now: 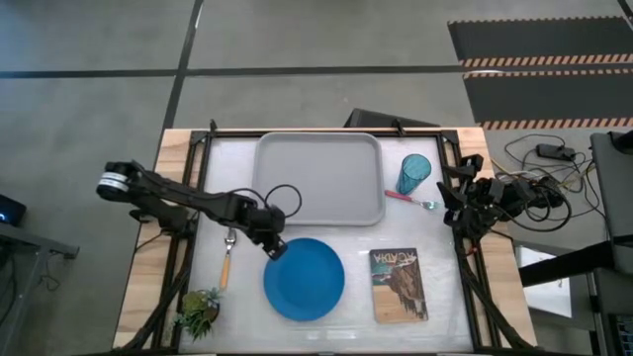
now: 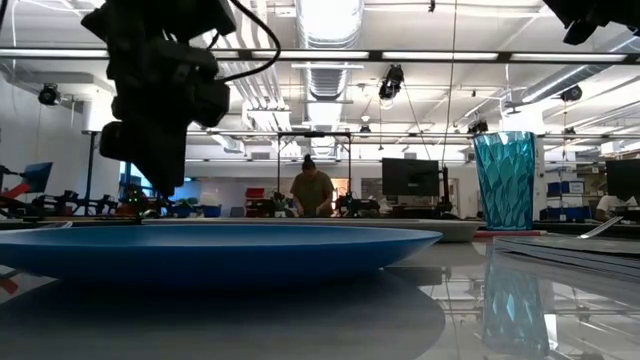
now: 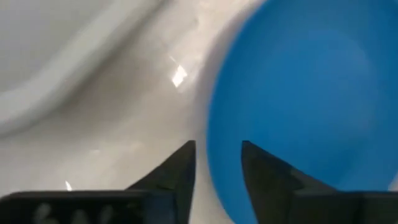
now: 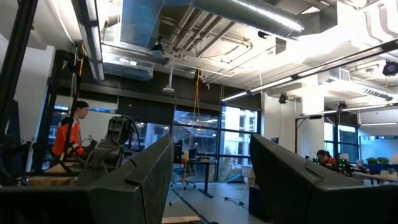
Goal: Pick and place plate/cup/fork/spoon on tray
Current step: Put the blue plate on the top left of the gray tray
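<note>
The blue plate (image 1: 304, 279) lies flat on the table near the front, also in the low view (image 2: 220, 250). My left gripper (image 1: 276, 247) is open at the plate's far-left rim (image 3: 214, 155). One finger stands over the plate and one over the table outside it, and I see no touch. The grey tray (image 1: 318, 178) lies at the far middle. The teal cup (image 1: 414, 174) stands upright right of the tray. The pink-handled fork (image 1: 410, 200) lies in front of the cup. The orange-handled spoon (image 1: 227, 261) lies left of the plate. My right gripper (image 4: 211, 180) is open and empty, raised at the table's right edge (image 1: 457, 203).
A brown picture-cover book (image 1: 399, 285) lies right of the plate. A small green plant (image 1: 198, 311) stands at the front left corner. A dark frame runs along the table's sides. A person (image 2: 312, 192) stands in the room behind the table.
</note>
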